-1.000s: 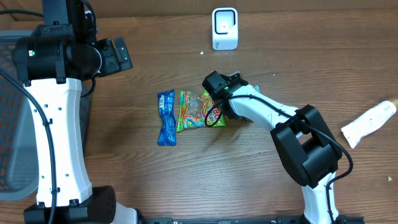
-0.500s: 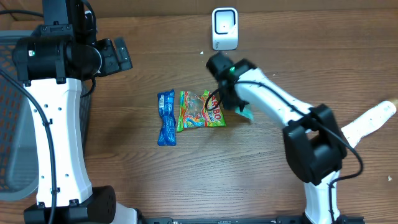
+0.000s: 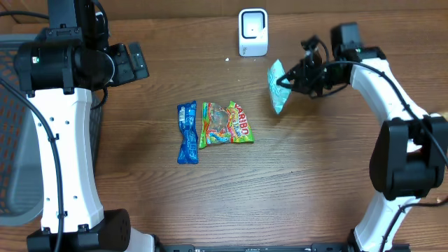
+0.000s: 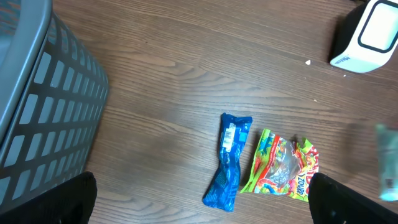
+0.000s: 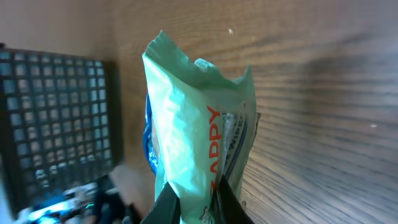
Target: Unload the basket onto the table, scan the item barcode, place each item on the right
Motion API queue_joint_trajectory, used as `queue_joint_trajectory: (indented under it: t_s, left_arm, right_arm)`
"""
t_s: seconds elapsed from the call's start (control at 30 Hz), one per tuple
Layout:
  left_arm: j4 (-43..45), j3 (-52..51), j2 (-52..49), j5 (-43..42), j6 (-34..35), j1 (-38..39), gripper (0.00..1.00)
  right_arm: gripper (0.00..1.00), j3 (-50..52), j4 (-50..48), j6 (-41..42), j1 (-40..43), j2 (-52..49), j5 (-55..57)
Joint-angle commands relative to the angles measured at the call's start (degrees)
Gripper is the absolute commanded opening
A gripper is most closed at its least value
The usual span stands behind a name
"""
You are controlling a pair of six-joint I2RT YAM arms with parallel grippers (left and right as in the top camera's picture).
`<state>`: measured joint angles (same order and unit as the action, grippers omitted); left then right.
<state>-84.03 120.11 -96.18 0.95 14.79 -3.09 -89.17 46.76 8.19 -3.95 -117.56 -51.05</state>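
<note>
The green packet point(image 3: 278, 94) hangs clamped in the right gripper point(image 5: 194, 200), near the scanner point(image 3: 253, 31). Presenting is under way. Next, its barcode must face the scanner.

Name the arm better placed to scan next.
Right. The right gripper is shut on the green wipes packet beside the white scanner; the left gripper is open, empty, near the basket.

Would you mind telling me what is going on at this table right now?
The right gripper is shut on a pale green plastic wipes packet, holding it up beside the white box-shaped barcode scanner. A blue snack wrapper and a green gummy-sweets bag lie side by side on the wooden table. The left gripper hangs open near the grey mesh basket, holding nothing.
</note>
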Motion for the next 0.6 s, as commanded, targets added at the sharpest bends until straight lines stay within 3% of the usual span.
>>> queue_joint_trajectory:
  t_s: [0.0, 0.13, 0.23, 0.37, 0.47, 0.57]
  left_arm:
    - [0.13, 1.09, 0.17, 0.55, -0.66, 0.11, 1.00]
    - [0.13, 1.09, 0.17, 0.55, -0.66, 0.11, 1.00]
    - [0.13, 1.09, 0.17, 0.55, -0.66, 0.11, 1.00]
    - [0.13, 1.09, 0.17, 0.52, -0.66, 0.11, 1.00]
    - [0.13, 1.09, 0.17, 0.52, -0.66, 0.11, 1.00]
    - [0.13, 1.09, 0.17, 0.55, -0.66, 0.11, 1.00]
  right_arm:
    - [0.04, 5.22, -3.17, -0.74, 0.37, -3.10, -9.03]
    - [0.07, 8.20, -5.46, -0.26, 1.16, -3.50, -3.61]
    - [0.17, 8.20, -4.66, 0.98, 1.14, -3.50, 4.11]
    - [0.45, 8.07, -3.02, 1.01, 1.18, -3.48, 13.05]
    - [0.56, 7.28, -1.36, 0.98, 1.27, -3.43, 18.95]
    - [0.57, 3.56, 3.34, 0.85, 1.46, -3.13, 27.06]
